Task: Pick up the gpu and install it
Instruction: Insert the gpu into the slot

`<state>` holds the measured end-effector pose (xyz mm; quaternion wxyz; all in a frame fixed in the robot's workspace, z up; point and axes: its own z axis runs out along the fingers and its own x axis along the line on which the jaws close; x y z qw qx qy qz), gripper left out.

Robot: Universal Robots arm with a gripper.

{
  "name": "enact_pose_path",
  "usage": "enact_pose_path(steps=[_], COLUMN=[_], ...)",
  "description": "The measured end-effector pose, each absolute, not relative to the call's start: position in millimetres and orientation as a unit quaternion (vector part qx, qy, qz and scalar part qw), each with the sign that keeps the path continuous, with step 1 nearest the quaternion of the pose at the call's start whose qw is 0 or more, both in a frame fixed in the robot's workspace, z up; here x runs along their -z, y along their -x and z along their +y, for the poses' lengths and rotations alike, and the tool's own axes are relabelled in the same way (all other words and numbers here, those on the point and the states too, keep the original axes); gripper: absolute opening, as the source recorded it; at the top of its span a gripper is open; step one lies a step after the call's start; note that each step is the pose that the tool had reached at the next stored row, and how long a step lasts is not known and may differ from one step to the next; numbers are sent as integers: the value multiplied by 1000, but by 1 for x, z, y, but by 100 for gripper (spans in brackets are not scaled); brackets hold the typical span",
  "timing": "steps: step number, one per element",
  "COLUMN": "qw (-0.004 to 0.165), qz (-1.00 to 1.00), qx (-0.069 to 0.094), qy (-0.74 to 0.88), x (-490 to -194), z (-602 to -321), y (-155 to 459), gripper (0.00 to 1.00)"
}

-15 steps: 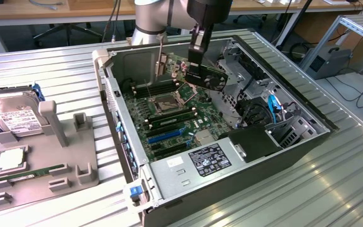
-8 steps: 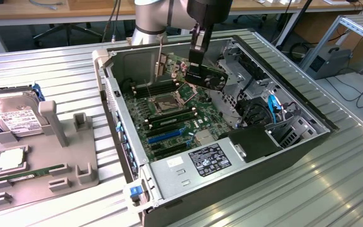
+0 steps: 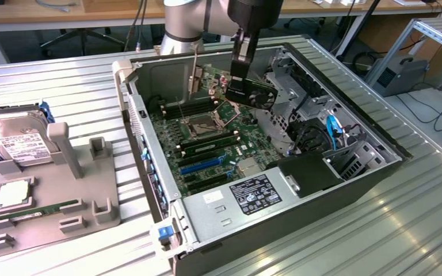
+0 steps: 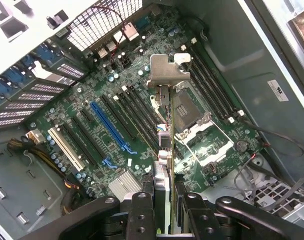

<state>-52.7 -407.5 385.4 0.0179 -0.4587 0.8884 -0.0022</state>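
An open desktop computer case [image 3: 153, 68] lies on its side on a ribbed metal table [image 3: 405, 230], its green motherboard [image 3: 205, 141] facing up. The robot arm's gripper [image 3: 239, 77] hangs over the middle of the case, clamped on the gpu [image 3: 256, 95], which is in the air above the board and clear of every slot. The card is tipped on edge with its round black fan facing the exterior camera. From the wrist camera the gpu [image 4: 164, 150] appears edge-on, a thin dark blade between the two black fingers [image 4: 142, 210], with its bent silver end bracket [image 4: 164, 72] at the far end, over the board beside the square metal processor socket [image 4: 191, 117]. It looks light and stiff, but probably delicate (bare circuitry, thin fan blades), so the broad faces where the fingers now pinch it seem the safest place to hold it. Nearby run long black slots and one bright blue slot [image 4: 109, 127], all hard glossy plastic. Well apart, toward the exterior view's left, a grey moulded stand [image 3: 67, 201] carries a silver hard drive [image 3: 18, 144] and a thin green memory stick [image 3: 33, 213].
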Motion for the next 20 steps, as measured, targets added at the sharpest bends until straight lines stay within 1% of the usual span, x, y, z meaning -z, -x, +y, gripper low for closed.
enact_pose_path(steps=[20], qw=[18], qz=[870], qx=[1], qy=[492], x=[-385], z=[-407], y=[53], gripper=[27])
